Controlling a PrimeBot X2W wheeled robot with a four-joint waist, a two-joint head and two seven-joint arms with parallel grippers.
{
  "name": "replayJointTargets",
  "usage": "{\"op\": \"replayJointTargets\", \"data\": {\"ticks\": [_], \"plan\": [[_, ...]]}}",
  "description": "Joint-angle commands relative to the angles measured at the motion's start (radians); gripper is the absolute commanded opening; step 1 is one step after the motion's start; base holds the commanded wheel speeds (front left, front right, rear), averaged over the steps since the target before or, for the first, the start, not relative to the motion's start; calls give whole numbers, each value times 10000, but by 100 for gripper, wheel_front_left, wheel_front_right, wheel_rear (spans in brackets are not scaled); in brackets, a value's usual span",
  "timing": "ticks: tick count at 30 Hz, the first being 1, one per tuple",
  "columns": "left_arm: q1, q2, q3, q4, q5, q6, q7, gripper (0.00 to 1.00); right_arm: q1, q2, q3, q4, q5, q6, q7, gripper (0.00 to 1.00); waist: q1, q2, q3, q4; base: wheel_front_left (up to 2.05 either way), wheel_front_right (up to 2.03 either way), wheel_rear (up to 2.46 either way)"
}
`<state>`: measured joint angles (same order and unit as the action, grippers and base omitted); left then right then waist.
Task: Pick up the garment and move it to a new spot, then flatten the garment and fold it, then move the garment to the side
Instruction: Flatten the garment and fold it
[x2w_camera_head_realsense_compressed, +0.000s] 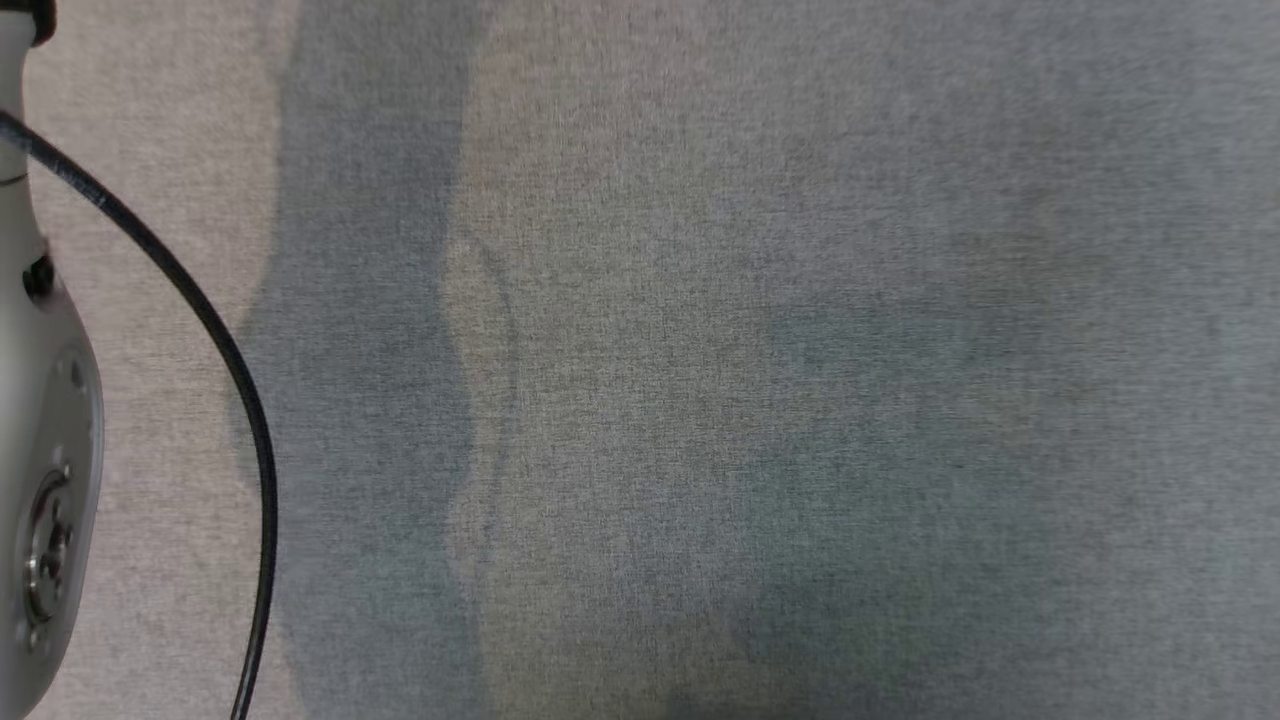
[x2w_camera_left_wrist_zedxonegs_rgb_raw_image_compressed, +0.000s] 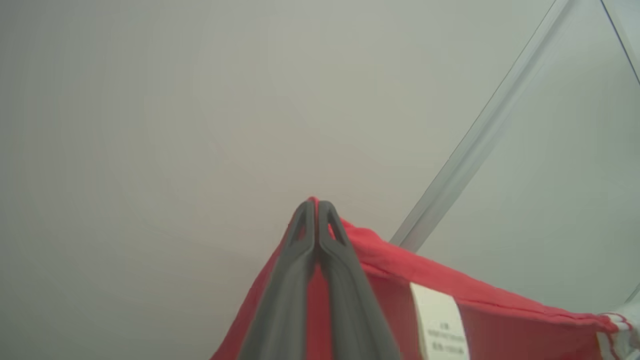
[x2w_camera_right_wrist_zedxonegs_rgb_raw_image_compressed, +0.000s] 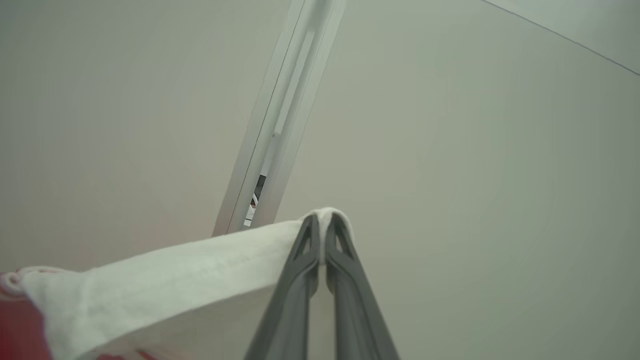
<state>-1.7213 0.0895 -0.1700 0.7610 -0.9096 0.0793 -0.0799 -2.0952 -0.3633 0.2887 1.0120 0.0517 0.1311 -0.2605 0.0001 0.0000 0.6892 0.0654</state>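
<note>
left gripper (x2w_camera_left_wrist_zedxonegs_rgb_raw_image_compressed: 316, 202): the garment (x2w_camera_left_wrist_zedxonegs_rgb_raw_image_compressed: 505, 320) is being pinched by its red edge, lower centre, cloth trailing lower right | right gripper (x2w_camera_right_wrist_zedxonegs_rgb_raw_image_compressed: 324, 216): its white band (x2w_camera_right_wrist_zedxonegs_rgb_raw_image_compressed: 175, 265) is being pinched, lower centre, trailing lower left

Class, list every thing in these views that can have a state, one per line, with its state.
left gripper: shut on garment, red edge
right gripper: shut on its white edge
garment: lifted, stretched between both grippers
care label: exposed, print showing
grey table cover: spread flat, one faint crease
cable: slack, curved
</note>
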Motion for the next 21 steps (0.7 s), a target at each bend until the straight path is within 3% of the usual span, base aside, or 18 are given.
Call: {"op": "replayJointTargets", "data": {"ticks": [1,5,11,21], "plan": [[-63,60,-33,202,84,-87,-58,0,159,162,-165,-63,-66,-6,-53,0,-1,0,463,94,0,0,0],[-71,23,-215,1001,140,-655,-359,0,1101,496,-747,-486,-410,-6,-66,0,-1,0,801,97,0,0,0],[384,14,-780,2126,452,-1422,-423,0,2806,802,-826,-605,-140,-6,-73,0,-1,0,945,61,0,0,0],[1372,93,-1685,3216,939,-2020,-796,0,5192,748,-1088,-404,808,-6,-73,0,-1,0,269,-54,0,0,0]]}}
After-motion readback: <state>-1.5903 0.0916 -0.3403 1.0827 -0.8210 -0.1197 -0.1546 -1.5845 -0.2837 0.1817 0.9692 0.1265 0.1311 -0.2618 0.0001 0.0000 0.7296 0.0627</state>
